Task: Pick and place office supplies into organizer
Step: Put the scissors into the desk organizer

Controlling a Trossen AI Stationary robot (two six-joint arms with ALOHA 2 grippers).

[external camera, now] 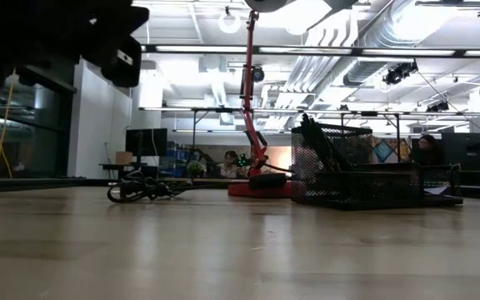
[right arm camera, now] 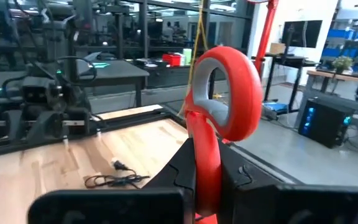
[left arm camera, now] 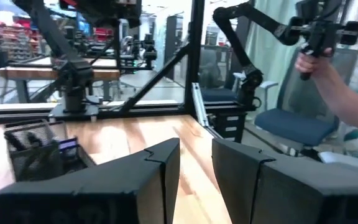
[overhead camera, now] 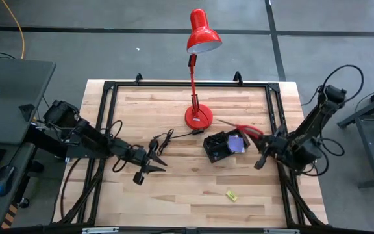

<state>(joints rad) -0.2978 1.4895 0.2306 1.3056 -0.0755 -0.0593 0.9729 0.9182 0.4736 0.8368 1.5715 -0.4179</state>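
Scissors: the red-handled scissors [right arm camera: 219, 118] are clamped in the right hand [overhead camera: 263, 153], handle loop standing up between its fingers in the right wrist view; from above they stretch from that hand toward the lamp base, over the desk just beside the organizer
Organizer: the black mesh organizer [overhead camera: 223, 146] stands on the desk [overhead camera: 187, 188] right of centre, near the lamp base; a purple pad [overhead camera: 236, 143] lies in its right part, and dark pens [external camera: 315, 137] lean in its taller compartment
Yellow-green piece: a small yellow-green piece [overhead camera: 230, 194] lies alone on the desk, nearer the front edge, well apart from the organizer
Right hand: closed on the scissors, held above the desk at the organizer's right side
Left hand: the left hand [overhead camera: 149, 165] hovers left of centre, its fingers [left arm camera: 160, 180] parted by a narrow gap with nothing between them
Cable: a thin black cable [overhead camera: 164, 140] lies coiled between the left hand and the lamp
Lamp: the red desk lamp [overhead camera: 199, 116] stands at the back middle of the desk
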